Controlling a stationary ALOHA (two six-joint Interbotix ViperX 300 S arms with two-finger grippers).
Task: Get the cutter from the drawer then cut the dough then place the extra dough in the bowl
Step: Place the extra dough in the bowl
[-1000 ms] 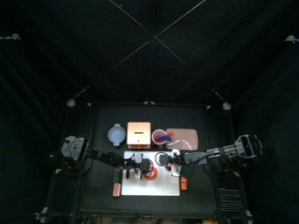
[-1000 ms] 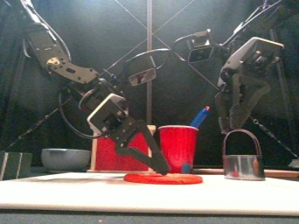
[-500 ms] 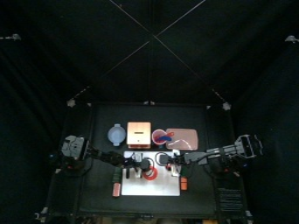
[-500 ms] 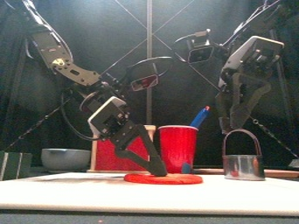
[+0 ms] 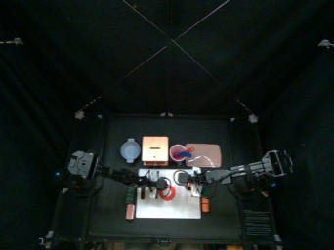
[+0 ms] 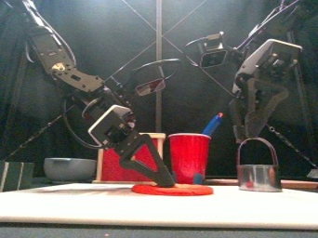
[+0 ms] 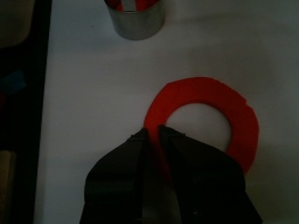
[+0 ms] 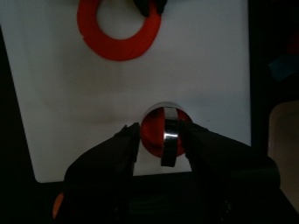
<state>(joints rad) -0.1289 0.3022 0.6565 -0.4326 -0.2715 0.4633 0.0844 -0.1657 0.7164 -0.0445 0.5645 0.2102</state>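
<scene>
A red dough ring [image 6: 174,190] lies on the white cutting board [image 7: 105,96]. My left gripper [image 7: 158,140] is shut on one side of the dough ring [image 7: 222,109] and slants down to it in the front view [image 6: 165,178]. The metal cutter [image 6: 258,175] stands on the board to the right, holding a red dough disc [image 8: 156,140]. My right gripper [image 8: 166,133] hangs over the cutter, jaws apart on either side of its wire handle [image 6: 255,142]. The ring [image 8: 117,26] also shows in the right wrist view.
Behind the board stand the blue-grey bowl [image 5: 131,149], the wooden box [image 5: 156,148] with its red drawer front [image 6: 118,165], and the red cup [image 6: 191,156] with a blue knife [image 6: 213,124]. A pink tray [image 5: 209,151] lies at the back right.
My left arm has shifted slightly down and left while keeping hold of the ring's side. The right gripper and the cutter have stayed where they were.
</scene>
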